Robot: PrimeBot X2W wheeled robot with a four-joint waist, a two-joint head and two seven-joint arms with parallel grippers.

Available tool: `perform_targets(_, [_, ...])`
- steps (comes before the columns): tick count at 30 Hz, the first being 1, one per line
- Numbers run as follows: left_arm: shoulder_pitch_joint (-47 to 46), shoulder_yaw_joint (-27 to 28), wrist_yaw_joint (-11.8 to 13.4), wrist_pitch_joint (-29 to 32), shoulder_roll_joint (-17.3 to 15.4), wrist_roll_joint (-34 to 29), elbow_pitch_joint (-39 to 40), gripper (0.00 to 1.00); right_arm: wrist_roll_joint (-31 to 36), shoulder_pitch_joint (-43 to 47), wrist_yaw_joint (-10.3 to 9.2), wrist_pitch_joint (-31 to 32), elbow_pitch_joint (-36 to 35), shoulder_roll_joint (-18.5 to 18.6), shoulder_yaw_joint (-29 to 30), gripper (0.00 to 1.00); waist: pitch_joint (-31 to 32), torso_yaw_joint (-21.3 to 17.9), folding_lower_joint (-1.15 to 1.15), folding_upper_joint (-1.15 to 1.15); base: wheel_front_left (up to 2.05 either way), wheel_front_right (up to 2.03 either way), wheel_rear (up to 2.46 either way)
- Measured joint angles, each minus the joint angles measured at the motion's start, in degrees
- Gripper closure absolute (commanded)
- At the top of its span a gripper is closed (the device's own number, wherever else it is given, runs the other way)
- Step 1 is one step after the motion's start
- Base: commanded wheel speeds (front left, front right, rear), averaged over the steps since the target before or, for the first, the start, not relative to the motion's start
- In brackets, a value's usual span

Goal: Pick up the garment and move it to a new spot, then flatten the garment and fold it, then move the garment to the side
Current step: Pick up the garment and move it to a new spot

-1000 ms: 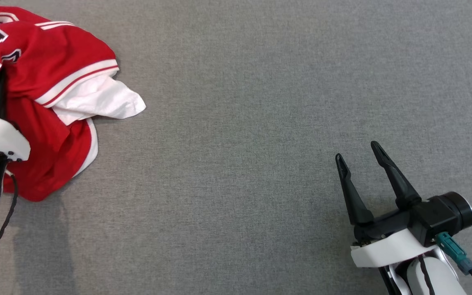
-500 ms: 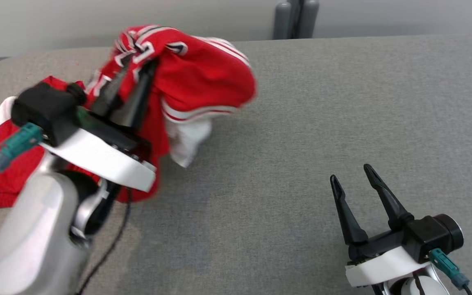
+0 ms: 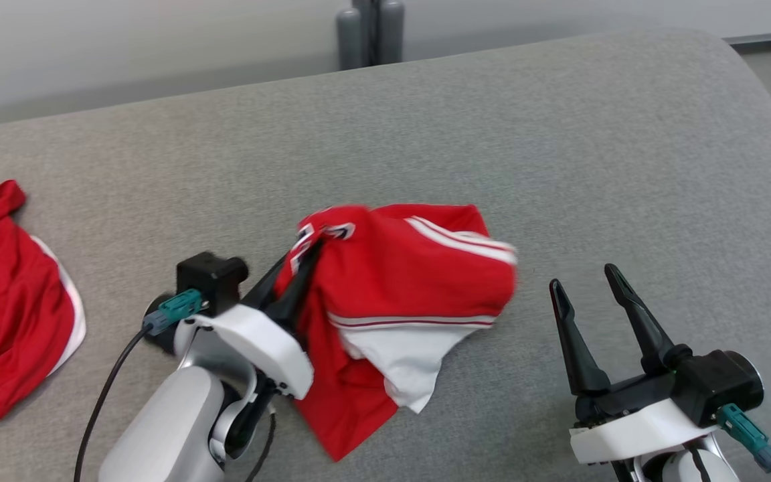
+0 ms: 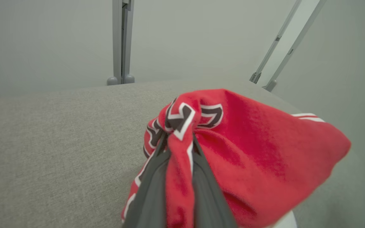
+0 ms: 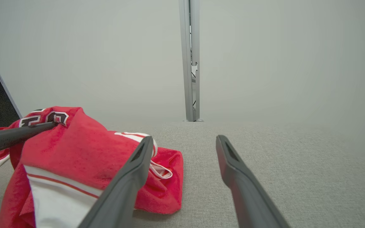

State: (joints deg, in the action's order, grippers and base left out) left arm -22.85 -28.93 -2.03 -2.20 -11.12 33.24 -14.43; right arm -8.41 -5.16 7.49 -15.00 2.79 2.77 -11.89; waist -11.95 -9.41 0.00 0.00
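Note:
The garment (image 3: 412, 274) is a red jersey with white stripes, dark lettering and a white lining. It hangs bunched over the middle of the grey table (image 3: 559, 167), its lower folds trailing on the cloth surface. My left gripper (image 3: 312, 249) is shut on a fold by the lettering, and in the left wrist view the red garment (image 4: 258, 142) is pinched between my left gripper's (image 4: 179, 142) dark fingers. My right gripper (image 3: 582, 276) rests open at the lower right, empty, just right of the garment. In the right wrist view my right gripper (image 5: 185, 138) stands beside the garment (image 5: 74, 145).
Another red piece of clothing (image 3: 4, 314) lies at the table's left edge. Grey posts (image 3: 370, 33) stand behind the far edge. The table's rounded right corner (image 3: 753, 73) drops off to the floor. Bare cloth surface stretches behind and to the right of the garment.
The head camera has swung. My left gripper has lifted the garment off the left side and carried it rightward to the table's middle. The right gripper has stayed open but moved a little.

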Motion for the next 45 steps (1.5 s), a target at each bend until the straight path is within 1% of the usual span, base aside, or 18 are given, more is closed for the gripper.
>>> perform_targets(3, [-0.95,0.68,-0.60,-2.52,0.44,0.16,-11.45,1.00,-0.14,0.23,0.00,0.00,0.05,0.03,0.05,0.00,-0.13,-1.39,0.00,0.00,0.00,0.00,0.00])
perform_targets(7, [-2.69,0.71,-2.61,-6.11,1.37,0.79,-22.05,1.00,-0.15,0.71,0.00,0.00,0.15,0.01,0.13,0.00,0.12,-1.77,0.00,0.00,0.00,0.00,0.00])
perform_targets(8, [-3.12,0.66,-3.02,-7.31,1.82,0.87,-23.80,0.82,-0.11,0.85,0.00,0.00,0.20,0.01,0.19,0.00,0.33,-1.66,0.00,0.00,0.00,0.00,0.00])
perform_targets(9, [-3.51,0.48,-3.25,-8.82,2.20,0.78,-24.99,0.59,-0.02,1.01,0.00,0.00,0.23,0.02,0.26,0.00,0.59,-1.48,0.00,0.00,0.00,0.00,0.00])
perform_targets(10, [-3.85,0.27,-3.49,-10.03,2.41,0.42,-25.68,0.02,0.29,1.09,0.00,0.00,0.25,0.01,0.32,0.00,0.91,-1.29,0.00,0.00,0.00,0.00,0.00])
perform_targets(12, [-4.11,0.03,-3.59,-11.82,2.56,-1.04,-25.48,0.00,1.32,1.12,0.00,0.01,-0.02,0.00,0.81,0.00,1.72,-0.82,0.00,0.00,0.00,0.00,0.00])
perform_targets(13, [-4.02,0.29,-3.14,-12.33,2.46,-1.91,-24.41,0.00,1.89,1.19,0.00,0.00,-0.36,-0.02,1.21,0.00,2.23,-0.58,0.00,0.00,0.00,0.00,0.00])
perform_targets(16, [-1.04,2.26,-1.08,-12.71,1.79,-4.83,-17.14,0.00,3.76,2.31,0.00,0.00,-1.77,-0.01,3.18,0.00,3.88,0.43,0.00,0.00,0.00,0.00,0.00])
perform_targets(20, [7.42,6.62,2.47,-12.79,-0.31,-9.18,-4.16,0.00,6.15,3.27,0.00,0.00,-3.60,0.11,5.81,0.00,6.03,2.41,0.00,0.00,0.00,0.00,0.00])
perform_targets(23, [15.01,11.27,5.37,-12.80,-1.54,-11.88,4.21,0.00,7.16,3.81,0.00,0.00,-4.60,0.80,7.26,0.00,7.88,3.70,0.00,0.00,0.00,0.00,0.00])
perform_targets(25, [19.51,13.81,6.50,-12.94,-2.21,-13.90,7.55,0.00,7.79,4.61,0.00,0.00,-5.26,1.26,8.78,0.00,8.96,4.69,0.00,0.00,0.00,0.00,0.00])
perform_targets(27, [24.26,16.82,7.11,-12.92,-2.03,-14.35,9.75,0.00,8.59,5.60,0.00,0.00,-5.35,1.68,10.03,0.00,9.97,5.66,0.00,0.00,0.00,0.00,0.00])
perform_targets(29, [27.78,19.39,7.08,-12.94,-1.72,-15.80,11.55,0.00,9.21,6.51,0.01,0.00,-5.34,1.76,11.34,0.00,10.83,6.68,0.00,0.00,0.00,0.00,0.00])
perform_targets(34, [34.78,24.48,6.41,-12.93,0.87,-18.64,13.33,0.00,10.06,9.60,0.00,0.00,-4.45,1.63,14.00,0.00,12.85,8.60,0.00,0.00,0.00,0.00,0.00])
perform_targets(38, [37.42,26.08,4.70,-12.93,3.18,-21.17,13.85,0.00,10.07,11.14,0.00,0.00,-3.27,1.32,14.68,0.00,13.88,9.65,0.00,0.00,0.00,0.00,0.00])
perform_targets(39, [37.42,26.08,4.70,-12.93,3.18,-21.17,13.85,0.00,10.07,11.14,0.00,0.00,-3.27,1.32,14.68,0.00,13.88,9.65,0.00,0.00,0.00,0.00,0.00])
perform_targets(42, [37.66,27.06,3.02,-12.94,5.05,-22.73,15.08,0.00,9.88,12.26,0.00,0.00,-1.79,0.84,14.72,0.00,14.23,10.13,0.00,0.00,0.00,0.00,0.00])
perform_targets(45, [37.55,27.70,2.03,-12.93,5.98,-23.41,14.51,0.00,9.44,12.87,0.00,0.01,-0.37,0.53,14.34,0.00,14.37,10.01,0.00,0.00,0.00,0.00,0.00])
